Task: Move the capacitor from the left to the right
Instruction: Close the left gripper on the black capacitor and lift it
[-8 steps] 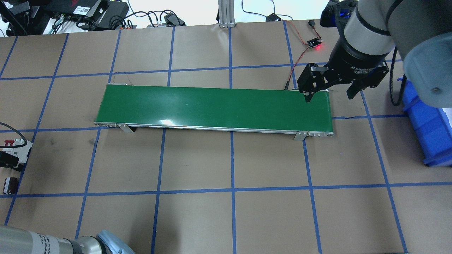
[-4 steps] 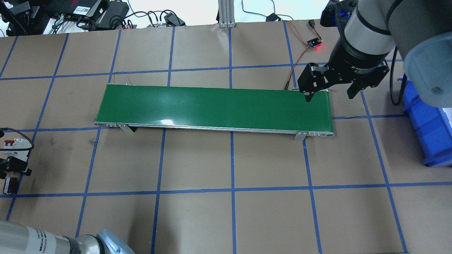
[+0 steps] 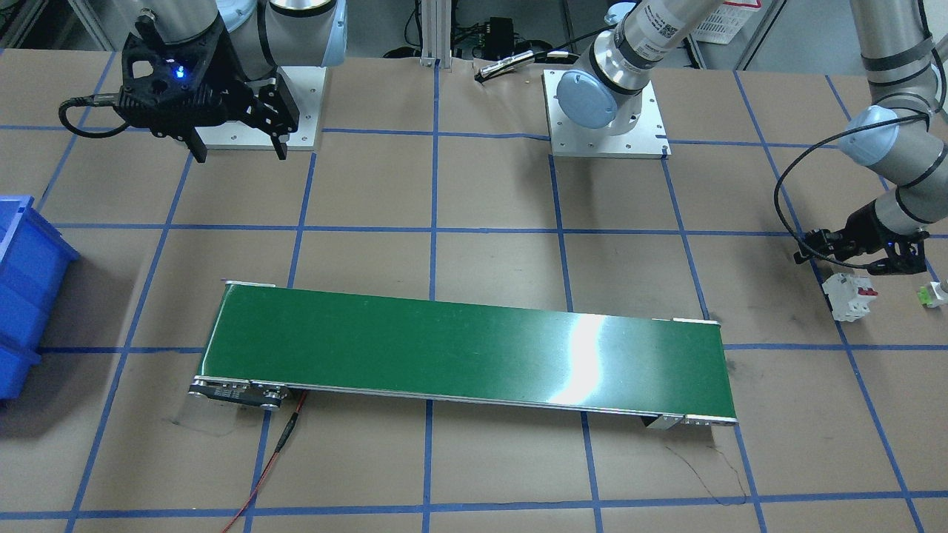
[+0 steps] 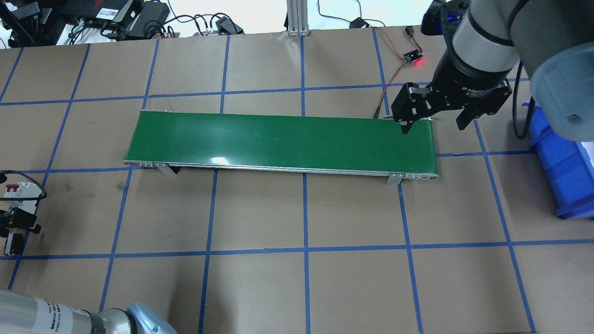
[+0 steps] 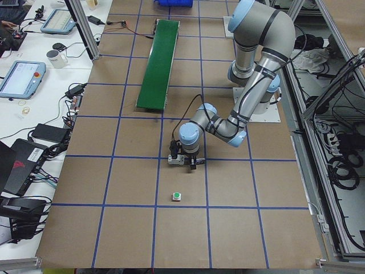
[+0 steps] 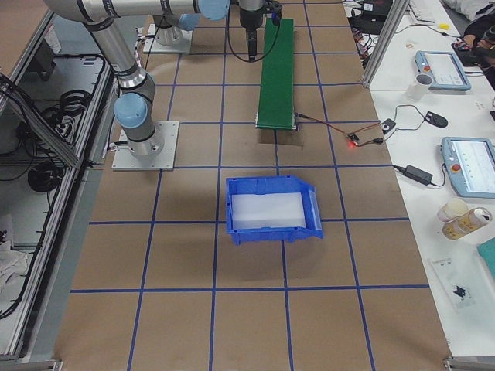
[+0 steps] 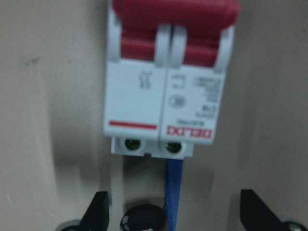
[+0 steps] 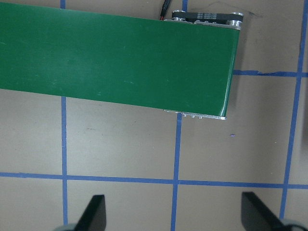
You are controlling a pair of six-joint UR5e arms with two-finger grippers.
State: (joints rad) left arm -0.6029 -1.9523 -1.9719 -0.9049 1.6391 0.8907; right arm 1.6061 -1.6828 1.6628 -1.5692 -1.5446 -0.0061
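The capacitor (image 4: pixel 13 243), a small dark cylinder, lies at the table's far left edge, just nearer than the white breaker with red switches (image 4: pixel 18 190). My left gripper (image 4: pixel 17 221) hovers low over both, open. In the left wrist view the capacitor (image 7: pixel 143 219) sits between the open fingers (image 7: pixel 98 211), close to the left one, with the breaker (image 7: pixel 161 91) beyond it. The capacitor is hidden in the front-facing view. My right gripper (image 4: pixel 434 125) is open and empty above the right end of the green conveyor belt (image 4: pixel 283 141).
A blue bin (image 4: pixel 561 171) stands at the right edge of the table. A tiny green-and-white part (image 3: pixel 932 295) lies beside the breaker (image 3: pixel 852 295). A small sensor board with a red light (image 4: pixel 413 58) and its wires lies behind the belt's right end.
My left gripper has moved lower over the capacitor. The right arm has not moved.
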